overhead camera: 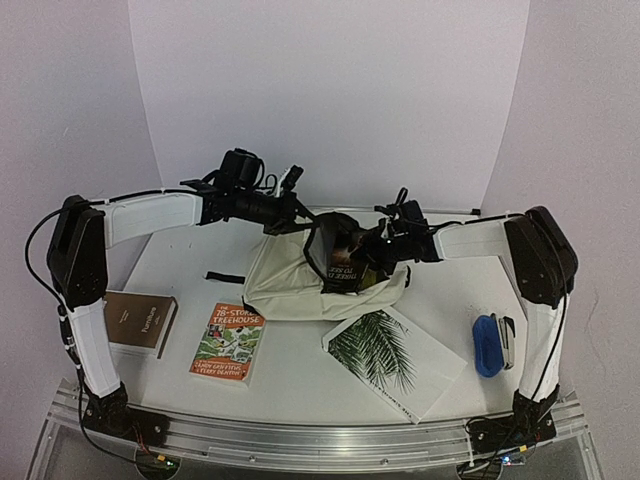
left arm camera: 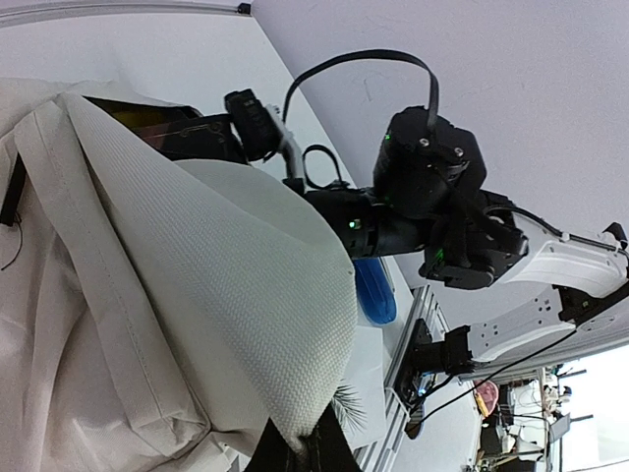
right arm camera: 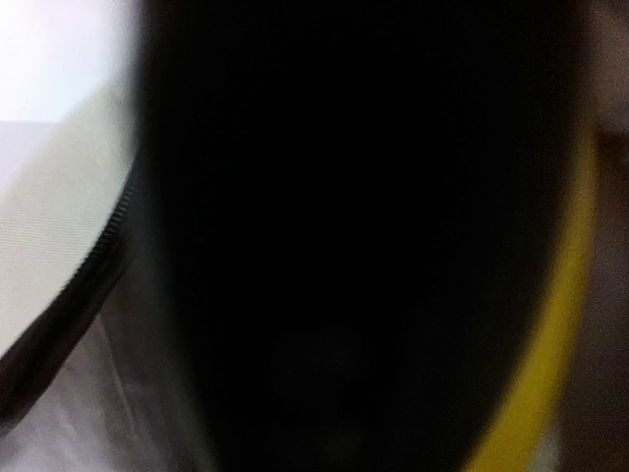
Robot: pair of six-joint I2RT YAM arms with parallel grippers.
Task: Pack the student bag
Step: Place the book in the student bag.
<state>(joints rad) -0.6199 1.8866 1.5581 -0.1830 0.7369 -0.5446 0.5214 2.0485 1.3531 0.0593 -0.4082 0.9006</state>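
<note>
The student bag (overhead camera: 290, 285), cream canvas with black trim, lies at the table's middle with its mouth lifted toward the right. My left gripper (overhead camera: 298, 216) is shut on the bag's upper rim and holds it up; in the left wrist view the fabric (left arm camera: 226, 295) is pinched between the fingers (left arm camera: 300, 447). My right gripper (overhead camera: 385, 248) is shut on a dark book with yellow lettering (overhead camera: 343, 257), tilted upright in the bag's mouth. That book (right arm camera: 354, 236) blacks out the right wrist view, with the bag's zipper edge (right arm camera: 88, 285) to its left.
A brown book (overhead camera: 140, 320) and an orange treehouse book (overhead camera: 228, 343) lie front left. A white palm-leaf book (overhead camera: 392, 362) lies in front of the bag. A blue object (overhead camera: 488, 346) sits at the right by my right arm's base. A black strap (overhead camera: 225, 277) trails left.
</note>
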